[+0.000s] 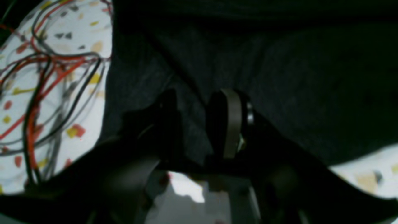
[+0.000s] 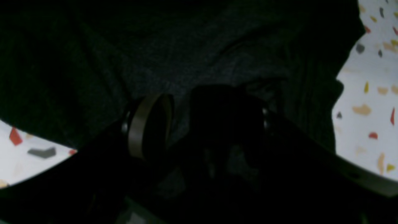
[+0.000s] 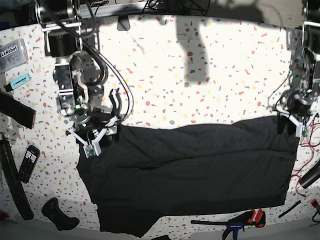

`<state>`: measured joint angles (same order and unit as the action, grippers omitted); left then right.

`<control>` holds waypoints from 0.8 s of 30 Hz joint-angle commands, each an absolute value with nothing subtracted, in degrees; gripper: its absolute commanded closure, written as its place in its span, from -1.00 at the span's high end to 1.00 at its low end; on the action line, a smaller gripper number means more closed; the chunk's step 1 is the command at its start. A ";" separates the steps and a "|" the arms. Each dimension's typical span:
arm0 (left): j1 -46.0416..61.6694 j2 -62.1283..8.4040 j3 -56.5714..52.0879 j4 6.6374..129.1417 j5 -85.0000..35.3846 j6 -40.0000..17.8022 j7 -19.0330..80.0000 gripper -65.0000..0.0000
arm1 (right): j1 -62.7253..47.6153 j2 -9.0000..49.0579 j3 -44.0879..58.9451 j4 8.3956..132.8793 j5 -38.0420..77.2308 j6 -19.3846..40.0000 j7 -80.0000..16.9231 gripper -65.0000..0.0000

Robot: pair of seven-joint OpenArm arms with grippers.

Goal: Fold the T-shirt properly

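The dark T-shirt (image 3: 190, 170) lies spread wide across the speckled table (image 3: 200, 75), plain side up, and fills most of both wrist views (image 1: 279, 77) (image 2: 155, 46). My right gripper (image 3: 95, 135) stands on its upper left corner. In the right wrist view the right gripper (image 2: 182, 124) shows its fingers apart with cloth in the gap. My left gripper (image 3: 291, 126) is down on the upper right corner. In the left wrist view the left gripper (image 1: 192, 124) also has its fingers apart, and a ridge of cloth runs between them.
A remote (image 3: 27, 162), a black controller (image 3: 60, 215) and long black strips (image 3: 15, 110) lie at the left. A clamp (image 3: 240, 222) lies by the front edge. Red and black cables (image 1: 46, 77) hang off the right edge. A blue marker (image 3: 17, 81) lies far left.
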<state>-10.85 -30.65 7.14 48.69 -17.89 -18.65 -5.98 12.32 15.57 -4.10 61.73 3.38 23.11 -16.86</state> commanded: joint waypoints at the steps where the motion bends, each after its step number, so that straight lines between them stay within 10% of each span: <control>1: -10.63 -32.10 6.76 50.54 -18.06 -18.61 -6.85 -0.33 | 11.29 16.08 -4.08 62.46 2.09 23.55 -21.32 0.15; 24: 9.96 -32.25 -2.79 63.68 -18.09 -14.15 -5.96 -0.33 | -15.81 21.58 2.20 83.46 4.89 23.11 -25.10 0.15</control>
